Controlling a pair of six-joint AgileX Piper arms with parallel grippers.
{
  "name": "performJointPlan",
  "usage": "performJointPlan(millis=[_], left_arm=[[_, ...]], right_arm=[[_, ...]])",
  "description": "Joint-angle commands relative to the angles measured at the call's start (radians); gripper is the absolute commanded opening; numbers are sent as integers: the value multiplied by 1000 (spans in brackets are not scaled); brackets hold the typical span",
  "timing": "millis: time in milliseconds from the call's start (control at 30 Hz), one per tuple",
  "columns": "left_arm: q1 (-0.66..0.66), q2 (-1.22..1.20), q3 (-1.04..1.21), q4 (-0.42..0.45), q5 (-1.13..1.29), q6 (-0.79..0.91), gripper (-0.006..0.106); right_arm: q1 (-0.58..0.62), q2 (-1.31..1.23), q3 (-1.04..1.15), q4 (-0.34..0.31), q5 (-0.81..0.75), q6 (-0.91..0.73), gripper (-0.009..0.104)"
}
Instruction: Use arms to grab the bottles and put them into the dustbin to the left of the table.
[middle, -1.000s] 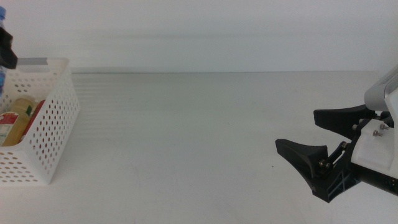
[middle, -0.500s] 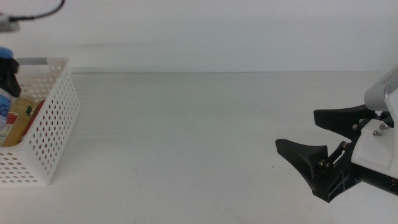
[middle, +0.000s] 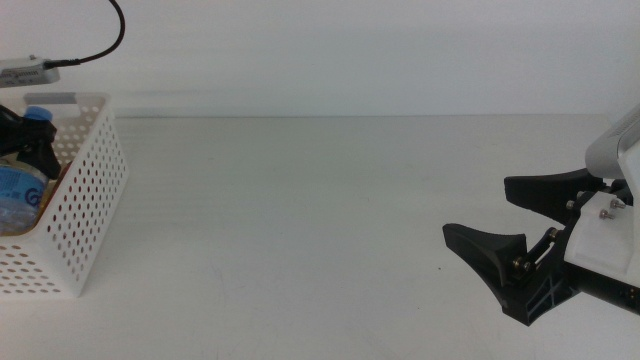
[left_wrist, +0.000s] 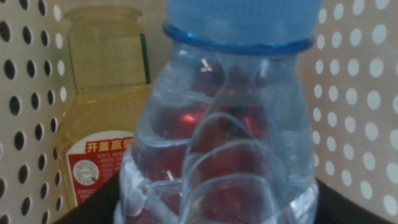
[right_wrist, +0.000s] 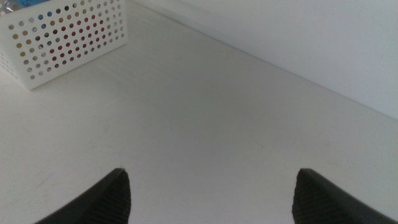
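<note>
The clear blue-capped water bottle (middle: 22, 185) stands upright inside the white perforated dustbin (middle: 85, 215) at the table's left edge. My left gripper (middle: 20, 140) is shut on it, dark jaws on either side of its upper body. In the left wrist view the water bottle (left_wrist: 217, 143) fills the frame, with the left gripper (left_wrist: 217, 208) holding it low down. The yellow tea bottle (left_wrist: 99, 124) lies behind it in the dustbin (left_wrist: 354, 106), and something red shows through the clear plastic. My right gripper (middle: 520, 235) rests open above the table at the right.
The white table (middle: 300, 220) stretches bare between the dustbin and the right gripper. In the right wrist view the right gripper (right_wrist: 214, 190) spreads wide over the table (right_wrist: 205, 124), with the dustbin (right_wrist: 62, 37) far off. A black cable (middle: 100, 40) arcs above the left arm.
The left gripper has come down and slightly rightward with the water bottle, lowering it into the dustbin, where it now hides the tea bottle in the middle view. The right arm has stayed still.
</note>
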Motion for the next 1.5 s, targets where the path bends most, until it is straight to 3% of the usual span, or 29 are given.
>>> performJointPlan(millis=[0,133,167,500,733,1067,1467], left_arm=[[-1,-65,-37,-33,-25,14,49],[-1,-65,-38,-39,-2,9,90],[-1,-71,-38,-49,10,-1,91],[-5,-225,-34,-57,71,-98,90],[-90,-407,-4,-45,58,-127,90],[-219,-741,275,-34,-189,-162,90],[-258,-1116,695,-52,-495,-163,90]], right_arm=[[3,-11,-20,-3,-76,-15,68],[3,-11,-20,-3,-76,-15,68],[3,-11,-20,-3,-76,-15,68],[3,-11,-20,-3,-76,-15,68],[3,-11,-20,-3,-76,-15,68],[3,-11,-20,-3,-76,-15,68],[3,-11,-20,-3,-76,-15,68]])
